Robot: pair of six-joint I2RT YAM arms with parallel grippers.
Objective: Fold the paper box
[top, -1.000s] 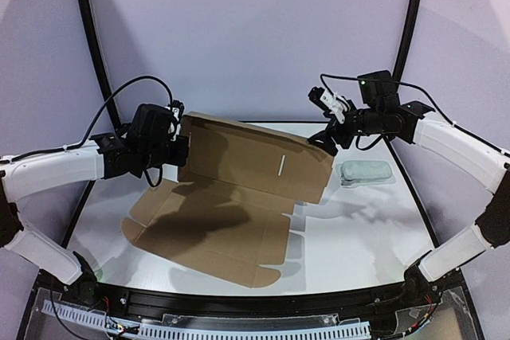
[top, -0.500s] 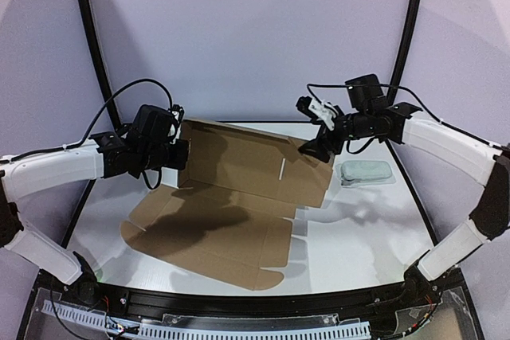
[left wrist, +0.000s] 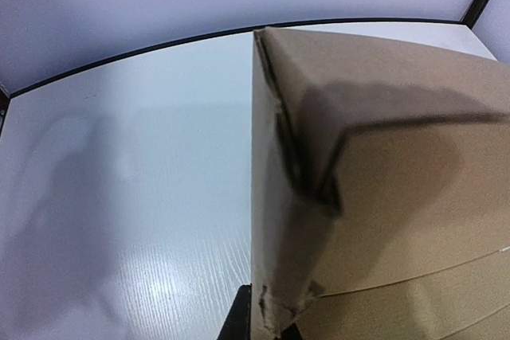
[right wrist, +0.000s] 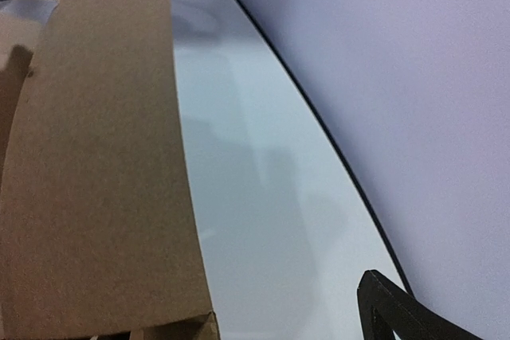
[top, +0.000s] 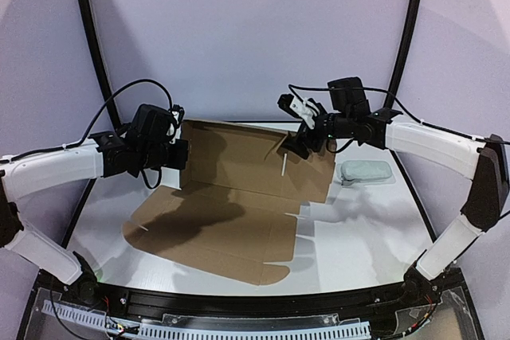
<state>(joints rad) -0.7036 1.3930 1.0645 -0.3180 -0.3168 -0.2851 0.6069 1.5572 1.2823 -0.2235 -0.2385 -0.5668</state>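
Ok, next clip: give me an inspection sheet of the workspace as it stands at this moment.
Surface: white table, shadowed beneath the arms.
Job's things: paper box, front part lying flat, rear panel raised.
Clutter: pale green-grey case, right of the box and apart from it.
Grippers: left gripper shut on the raised panel's left edge; right gripper open at its top edge.
Cables: black cables loop above both arms.
Surroundings: pale lilac walls, two curved black posts.

left fingers (left wrist: 237, 324) mostly out of sight behind the paper box (left wrist: 398, 197) corner
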